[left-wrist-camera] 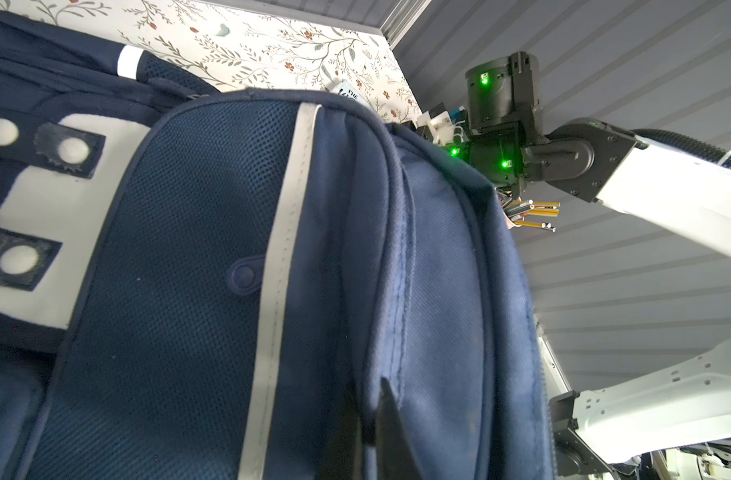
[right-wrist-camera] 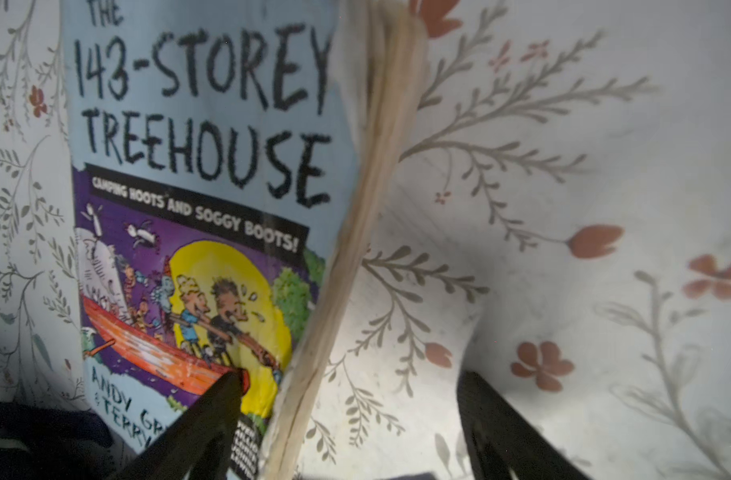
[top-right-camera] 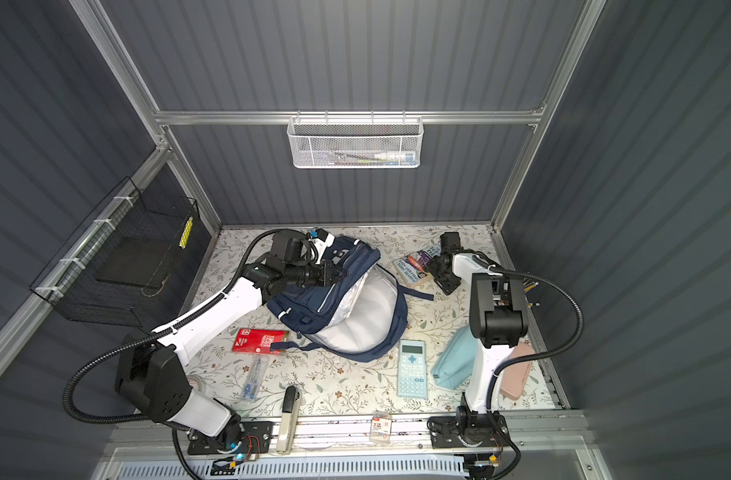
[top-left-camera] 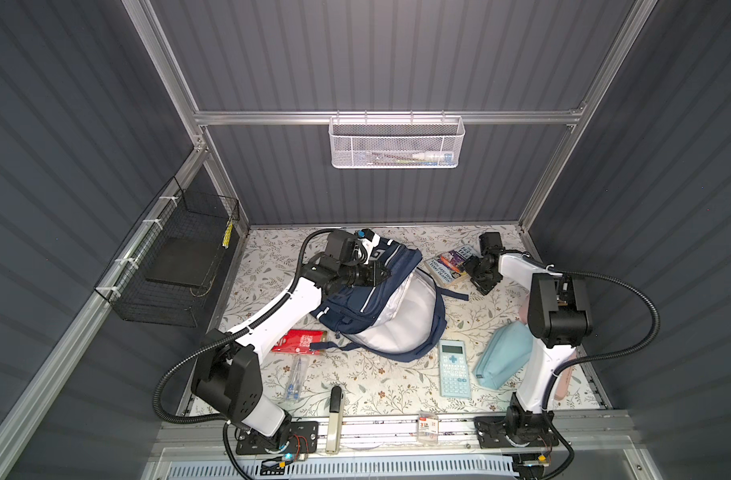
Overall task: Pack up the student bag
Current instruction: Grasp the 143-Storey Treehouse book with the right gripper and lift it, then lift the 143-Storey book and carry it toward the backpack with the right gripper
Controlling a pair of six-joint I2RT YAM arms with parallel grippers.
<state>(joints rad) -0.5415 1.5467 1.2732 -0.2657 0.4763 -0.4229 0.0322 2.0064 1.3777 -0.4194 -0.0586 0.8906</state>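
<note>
In both top views the left gripper (top-left-camera: 381,274) pinches the raised flap of the student bag (top-left-camera: 368,305), pale lining gaping just below it. The right gripper (top-left-camera: 479,278) hangs over a paperback book (top-left-camera: 447,266) beside the bag.

Left wrist view: fingers (left-wrist-camera: 392,419) pressed together on navy fabric.

Right wrist view: jaws spread, straddling the book's page edge, floral table (right-wrist-camera: 563,174) underneath.

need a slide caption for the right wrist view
Open right gripper over the page edge of the paperback The 143-Storey Treehouse, on the floral tabletop.
</note>
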